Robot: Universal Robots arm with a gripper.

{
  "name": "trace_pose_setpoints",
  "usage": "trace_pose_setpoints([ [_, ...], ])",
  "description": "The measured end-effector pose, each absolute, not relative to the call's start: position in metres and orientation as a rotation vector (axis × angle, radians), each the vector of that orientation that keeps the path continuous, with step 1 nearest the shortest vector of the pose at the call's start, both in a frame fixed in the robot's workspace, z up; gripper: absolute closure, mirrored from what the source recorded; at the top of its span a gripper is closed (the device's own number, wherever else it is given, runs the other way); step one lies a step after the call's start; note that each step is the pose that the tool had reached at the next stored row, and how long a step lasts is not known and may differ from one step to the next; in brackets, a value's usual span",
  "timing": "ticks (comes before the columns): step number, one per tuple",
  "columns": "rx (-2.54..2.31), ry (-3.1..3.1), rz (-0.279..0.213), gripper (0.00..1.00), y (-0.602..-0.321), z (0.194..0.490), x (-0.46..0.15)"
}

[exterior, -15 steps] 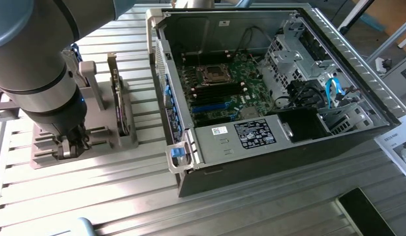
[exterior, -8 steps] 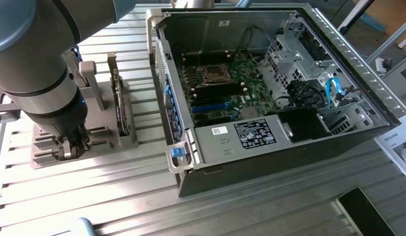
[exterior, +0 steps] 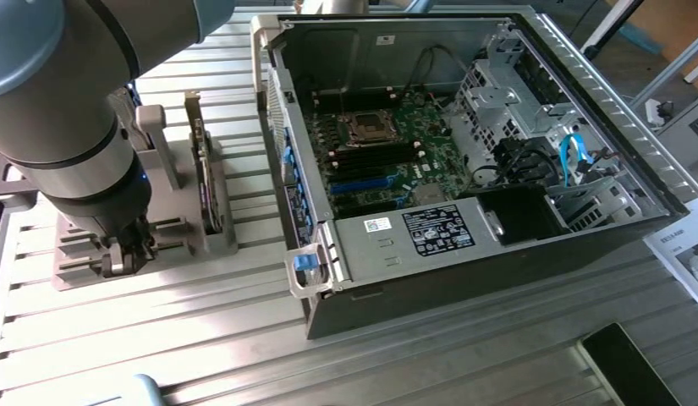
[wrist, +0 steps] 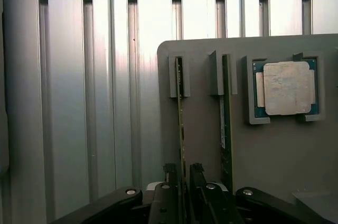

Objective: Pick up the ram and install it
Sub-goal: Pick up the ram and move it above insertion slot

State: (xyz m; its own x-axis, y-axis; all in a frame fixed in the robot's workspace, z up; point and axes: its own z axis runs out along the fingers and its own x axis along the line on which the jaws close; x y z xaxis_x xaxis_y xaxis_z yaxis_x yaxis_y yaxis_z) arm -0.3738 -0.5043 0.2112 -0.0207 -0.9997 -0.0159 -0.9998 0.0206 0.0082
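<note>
Two rams stand on edge in slots of a grey holder [wrist: 200, 129]. The nearer ram [wrist: 180, 123] is a thin green stick, and its lower end runs between my fingertips. The second ram [wrist: 226, 129] stands parallel beside it. My gripper [wrist: 182, 170] is open, one finger [wrist: 169, 171] on each side of the nearer ram with a small gap showing. In the exterior view the gripper [exterior: 125, 252] is down on the holder [exterior: 168, 233], at that view's left.
A CPU chip [wrist: 288, 87] lies in a recess of the same holder. An expansion card [exterior: 204, 173] stands upright in the holder beside the arm. The open computer case [exterior: 619, 127] with its motherboard [exterior: 377, 156] sits at the exterior view's right on the ribbed metal table [exterior: 213, 338].
</note>
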Motion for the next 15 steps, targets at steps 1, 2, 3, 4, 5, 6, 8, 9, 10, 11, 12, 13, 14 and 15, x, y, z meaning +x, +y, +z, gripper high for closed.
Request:
trace_pose_setpoints([
  [1,-2.194,2.240,0.027,0.76,-0.5043,0.2112,-0.3738],
  [2,-2.194,2.240,0.027,0.76,-0.5043,0.2112,-0.3738],
  [3,-2.194,2.240,0.027,0.76,-0.5043,0.2108,-0.3738],
  [4,-2.194,2.240,0.027,0.76,-0.5042,0.2105,-0.3738],
  [5,-2.194,2.240,0.027,0.76,-0.5039,0.2104,-0.3738],
  [6,-2.194,2.240,0.027,0.76,-0.5035,0.2104,-0.3738],
  [8,-2.194,2.240,0.027,0.76,-0.5029,0.2104,-0.3738],
  [9,-2.194,2.240,0.026,0.76,-0.5028,0.2103,-0.3738],
  [10,-2.194,2.240,0.027,0.76,-0.5028,0.2103,-0.3738],
  [11,-2.194,2.240,0.027,0.76,-0.5027,0.2103,-0.3738],
  [12,-2.194,2.240,0.026,0.76,-0.5027,0.2103,-0.3738],
  [13,-2.194,2.240,0.027,0.76,-0.5027,0.2103,-0.3738],
  [14,-2.194,2.240,0.027,0.76,-0.5027,0.2104,-0.3738],
  [15,-2.194,2.240,0.027,0.76,-0.5027,0.2103,-0.3738],
])
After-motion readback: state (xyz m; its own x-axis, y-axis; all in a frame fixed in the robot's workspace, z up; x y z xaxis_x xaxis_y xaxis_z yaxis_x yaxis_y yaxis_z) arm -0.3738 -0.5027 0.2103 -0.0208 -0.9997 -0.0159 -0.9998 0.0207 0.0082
